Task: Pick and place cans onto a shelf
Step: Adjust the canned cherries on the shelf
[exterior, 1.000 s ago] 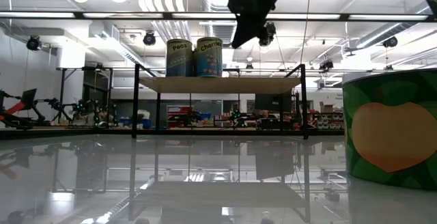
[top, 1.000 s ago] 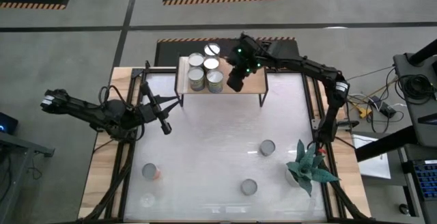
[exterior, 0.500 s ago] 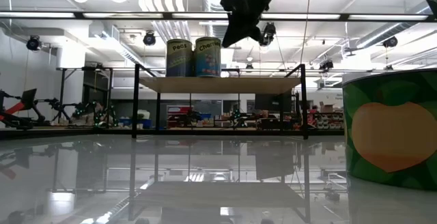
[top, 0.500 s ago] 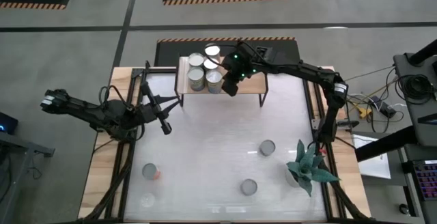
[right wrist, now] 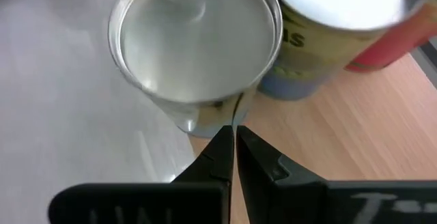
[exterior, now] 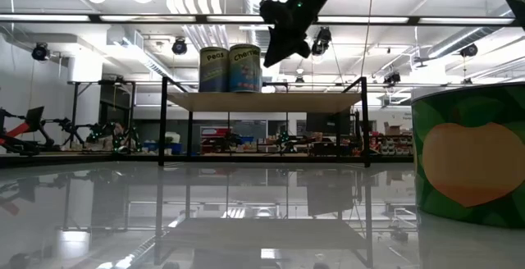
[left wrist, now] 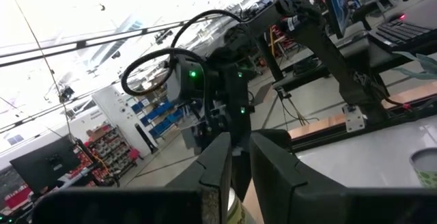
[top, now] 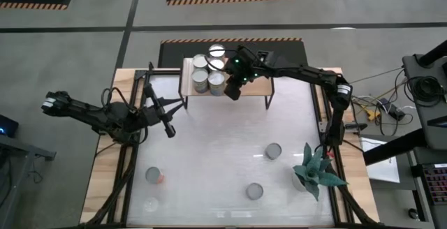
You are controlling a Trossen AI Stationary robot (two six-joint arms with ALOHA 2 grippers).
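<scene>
Right gripper (top: 231, 91) is over the shelf (top: 255, 86), at the front edge of the can cluster. In the right wrist view we see its fingers (right wrist: 225, 149) pressed together, nothing between them, tips just at the rim of the nearest can (right wrist: 194, 46). We can't confirm actual contact from that view; it reads as touching or just shy of it. The low view puts the right gripper (exterior: 275, 47) just beside the upper part of the right-hand can (exterior: 245, 68) of the two visible on the board there.

Left gripper (top: 168, 130) sits above the table's left side, its fingertips close to the shelf's front left corner but apart from every can. Its fingers (left wrist: 273, 176) are nearly together with only a narrow slit between them, and we see nothing held.

Can positions, high view:
- five cans (top: 208, 72) bunched on the left end of the shelf, some touching each other
- one can (top: 273, 150) on the table near the plant (top: 316, 170)
- one can (top: 254, 190) near the front edge, right of centre
- one can (top: 153, 176) front left, orange-red showing on its side

Right half of the shelf board is bare wood. The table (top: 209, 145) has a glossy white top.
</scene>
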